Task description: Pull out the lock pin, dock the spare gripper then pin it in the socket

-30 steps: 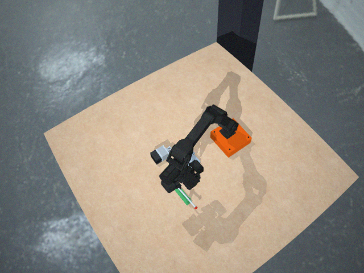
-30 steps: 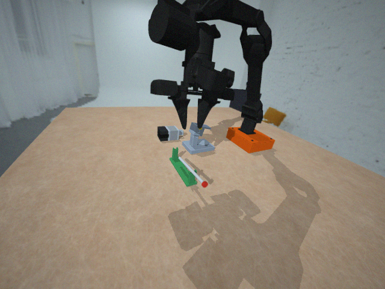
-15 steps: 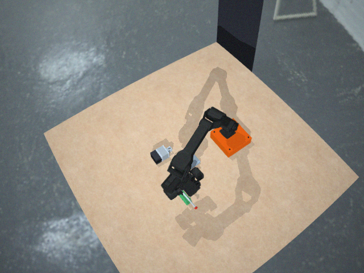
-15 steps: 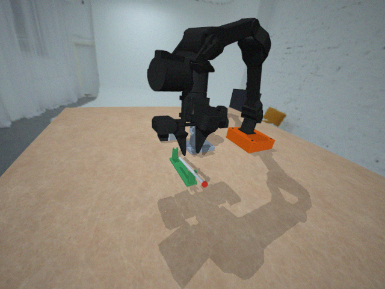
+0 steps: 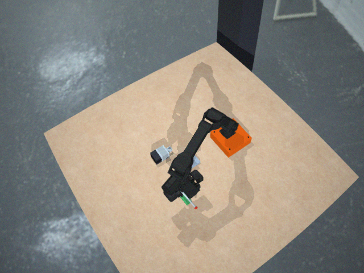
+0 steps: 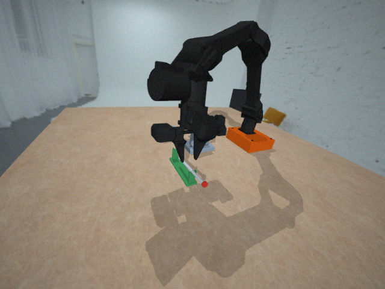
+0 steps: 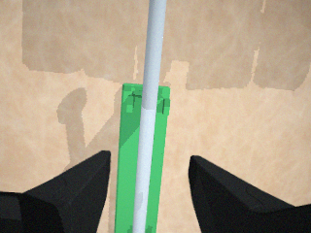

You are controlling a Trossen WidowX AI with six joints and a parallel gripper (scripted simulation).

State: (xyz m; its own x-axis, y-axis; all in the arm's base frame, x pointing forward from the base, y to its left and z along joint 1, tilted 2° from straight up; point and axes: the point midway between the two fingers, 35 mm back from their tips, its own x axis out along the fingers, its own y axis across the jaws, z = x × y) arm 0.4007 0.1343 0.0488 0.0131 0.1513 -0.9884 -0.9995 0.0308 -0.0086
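The lock pin, a pale rod [image 5: 189, 200] [image 6: 194, 173] [image 7: 152, 63] with a red head, lies lengthwise along the green rack [image 5: 184, 199] [image 6: 189, 177] [image 7: 127, 170]; its head sticks out past one end. My gripper [image 6: 189, 159] [image 7: 150, 162] is partly open and points down over the rack. In the wrist view its fingers stand on either side of the pin with gaps, holding nothing. The pale blue mount [image 5: 195, 161] [image 6: 206, 147] is partly hidden by the arm, and its socket cannot be made out. The spare gripper [image 5: 161, 153], grey with a black end, lies on its side.
The orange arm base [image 5: 238, 145] [image 6: 248, 144] stands beyond the mount. In the top view the spare gripper is left of the mount, and the arm's forearm passes over the mount. A dark column [image 5: 239, 35] rises at the table's far corner.
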